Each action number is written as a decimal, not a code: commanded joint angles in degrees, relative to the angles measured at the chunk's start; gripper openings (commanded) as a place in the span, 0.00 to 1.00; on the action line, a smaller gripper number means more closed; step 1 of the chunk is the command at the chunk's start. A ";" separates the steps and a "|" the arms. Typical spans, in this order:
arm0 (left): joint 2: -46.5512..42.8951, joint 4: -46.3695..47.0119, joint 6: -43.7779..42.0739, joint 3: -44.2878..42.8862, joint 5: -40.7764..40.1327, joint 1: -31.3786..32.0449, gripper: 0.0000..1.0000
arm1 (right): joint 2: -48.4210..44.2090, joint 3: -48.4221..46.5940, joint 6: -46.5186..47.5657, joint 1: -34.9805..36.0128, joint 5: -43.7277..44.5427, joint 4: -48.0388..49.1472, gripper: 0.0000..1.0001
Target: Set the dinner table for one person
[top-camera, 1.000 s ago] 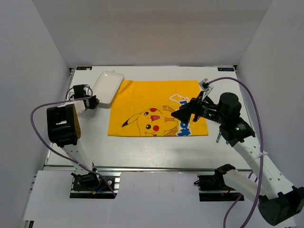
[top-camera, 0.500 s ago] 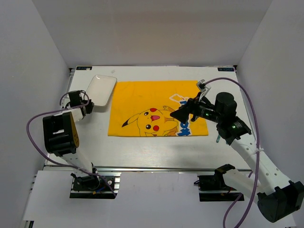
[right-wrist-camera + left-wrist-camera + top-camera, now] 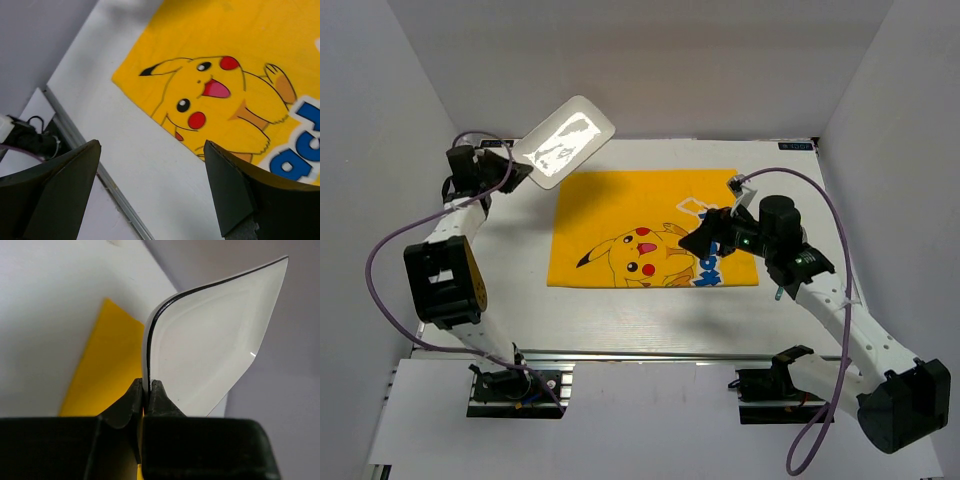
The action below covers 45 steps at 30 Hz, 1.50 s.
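My left gripper point(image 3: 520, 165) is shut on the rim of a white rectangular plate point(image 3: 565, 141) with rounded corners and holds it tilted up in the air over the far left corner of the dinner table point(image 3: 640, 302). In the left wrist view the plate point(image 3: 210, 345) stands edge-on between the pinched fingertips point(image 3: 161, 397). The yellow Pikachu placemat point(image 3: 640, 205) lies flat mid-table. My right gripper point(image 3: 698, 240) is open and empty, hovering above the placemat's right part; the right wrist view shows its fingers point(image 3: 235, 185) spread wide over the placemat point(image 3: 220, 60).
A thin dark utensil point(image 3: 778, 291) lies on the table right of the placemat, partly under the right arm. White walls enclose the table on three sides. The metal rail point(image 3: 650, 353) runs along the front edge.
My left gripper lifted the plate off the table and swung it up and back toward the far left corner. My right gripper sank lower over the placemat.
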State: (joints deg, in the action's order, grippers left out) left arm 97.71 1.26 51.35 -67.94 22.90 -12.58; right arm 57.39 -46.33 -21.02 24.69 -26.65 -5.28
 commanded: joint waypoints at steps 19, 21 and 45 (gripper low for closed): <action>16.19 -17.89 -21.21 -21.10 25.18 21.46 0.00 | -5.00 -11.16 3.79 -3.59 21.21 -17.13 0.89; 16.37 -16.47 -19.89 -19.34 25.36 22.59 0.00 | -5.27 -11.07 3.88 -3.77 21.03 -17.48 0.89; 20.32 -16.63 -20.59 -18.28 23.07 24.97 0.00 | -5.09 -8.08 3.88 -4.47 17.69 -16.43 0.89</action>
State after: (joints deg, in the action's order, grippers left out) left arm 120.57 -18.02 29.50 -82.98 37.69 12.88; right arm 52.60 -55.02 -17.72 20.58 -7.77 -23.44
